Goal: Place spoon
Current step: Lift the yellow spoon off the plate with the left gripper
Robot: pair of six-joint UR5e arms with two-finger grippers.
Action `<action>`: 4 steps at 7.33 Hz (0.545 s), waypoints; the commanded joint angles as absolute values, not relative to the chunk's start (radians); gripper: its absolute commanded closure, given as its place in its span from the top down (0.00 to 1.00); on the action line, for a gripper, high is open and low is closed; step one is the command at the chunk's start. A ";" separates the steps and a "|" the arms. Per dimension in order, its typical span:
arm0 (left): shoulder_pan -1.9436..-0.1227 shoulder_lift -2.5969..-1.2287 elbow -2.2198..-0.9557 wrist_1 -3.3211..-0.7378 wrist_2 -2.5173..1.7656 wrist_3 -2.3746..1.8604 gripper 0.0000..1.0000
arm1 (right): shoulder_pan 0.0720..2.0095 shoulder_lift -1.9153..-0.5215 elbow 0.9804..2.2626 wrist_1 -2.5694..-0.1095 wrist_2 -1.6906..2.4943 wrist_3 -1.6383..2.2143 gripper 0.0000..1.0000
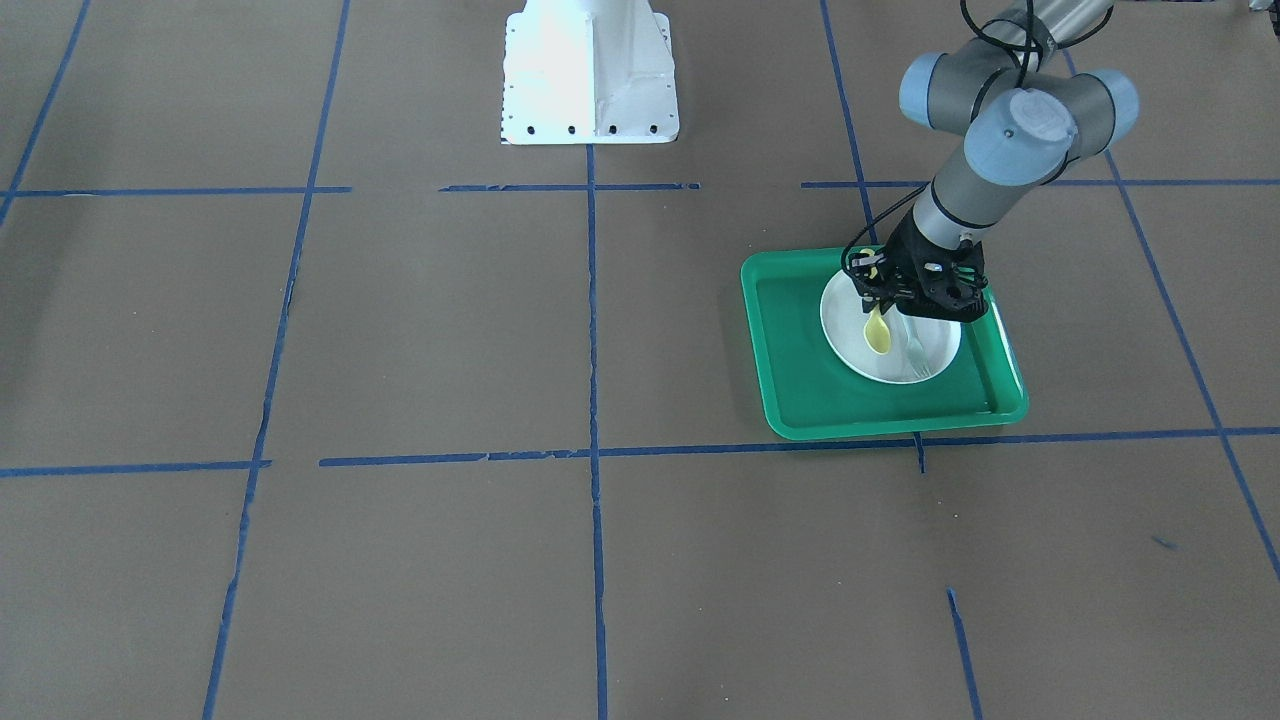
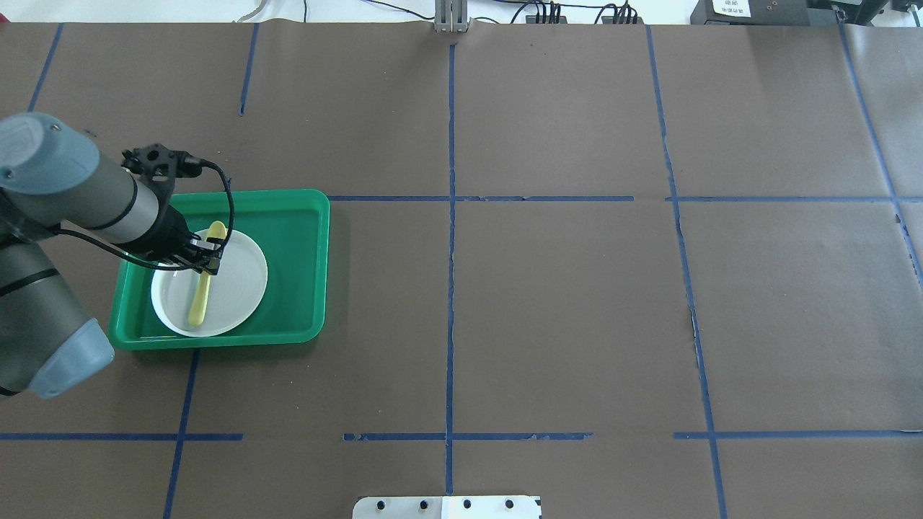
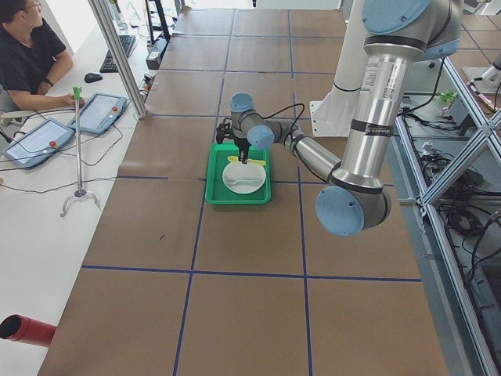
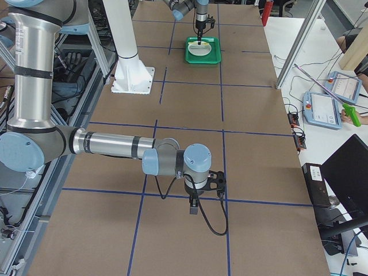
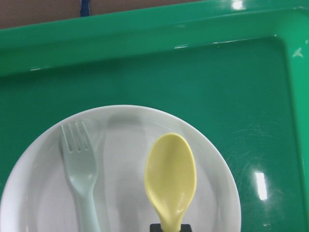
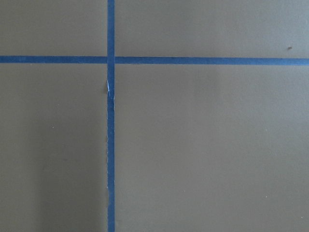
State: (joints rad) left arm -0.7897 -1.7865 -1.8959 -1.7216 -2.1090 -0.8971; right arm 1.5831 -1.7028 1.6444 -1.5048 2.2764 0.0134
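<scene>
- We see the left gripper [image 2: 210,261] down over the white plate [image 2: 244,282], its fingers pinching the yellow spoon [image 5: 170,178] on the handle, just behind the bowl.
- The spoon sits over the plate, alongside a pale fork [image 5: 80,170]; the two are near but apart.
- We cannot tell whether the spoon touches the plate.
- The plate sits inside the green tray [image 5: 203,72].
- The right gripper [image 4: 194,206] hangs over bare table, well apart from the tray; we cannot tell whether it is spread or pressed together.
</scene>
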 commanded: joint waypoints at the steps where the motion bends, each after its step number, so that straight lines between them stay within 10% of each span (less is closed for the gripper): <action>1: -0.865 -1.843 -1.965 -1.545 -2.111 -0.839 0.00 | 1.583 -1.703 1.644 -1.505 2.276 0.014 1.00; 4: -0.847 -1.946 -1.870 -1.560 -2.161 -0.978 0.00 | 1.583 -1.703 1.644 -1.505 2.276 0.014 1.00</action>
State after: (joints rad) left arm -0.8518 -1.8851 -1.9212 -1.5551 -2.1339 -0.8993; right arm 1.5831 -1.7027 1.6444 -1.5048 2.2764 0.0134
